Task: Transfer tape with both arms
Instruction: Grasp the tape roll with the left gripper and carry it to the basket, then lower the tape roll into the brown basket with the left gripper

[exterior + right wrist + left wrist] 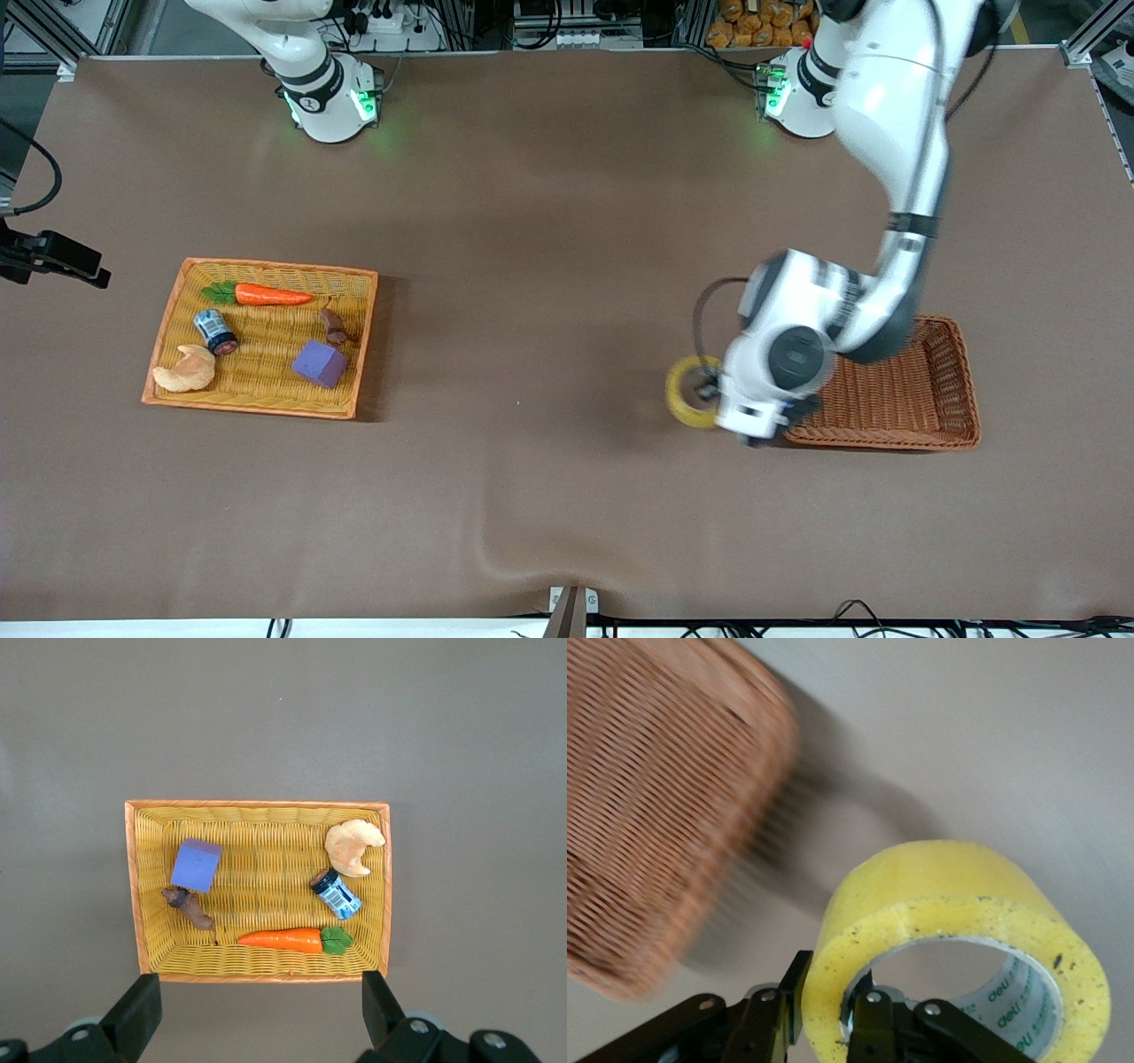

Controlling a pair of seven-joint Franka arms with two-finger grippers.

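Left hand point(824, 1028) grips the tape point(690, 392) above the counter point(549, 266), at the brown basket's point(921, 399) nine o'clock; right hand point(257, 1019) waits open over the yellow tray point(137, 895).

right gripper point(257, 1014) spread | over yellow basket point(135, 895) | carrot point(282, 940), cube point(197, 865)

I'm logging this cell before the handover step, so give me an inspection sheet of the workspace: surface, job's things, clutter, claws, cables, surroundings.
Surface: brown table cover, rippled at the edge nearest the front camera.
Job's things: yellow tape held up beside the brown wicker basket.
Clutter: yellow wicker tray holding a carrot, croissant, small can, purple cube, a brown item.
Claws: left claw shut on the tape's wall; right claw open, above the tray, waiting.
Cables: black cable looping at the left wrist.
Surroundings: frame rails and wiring by the arm bases.
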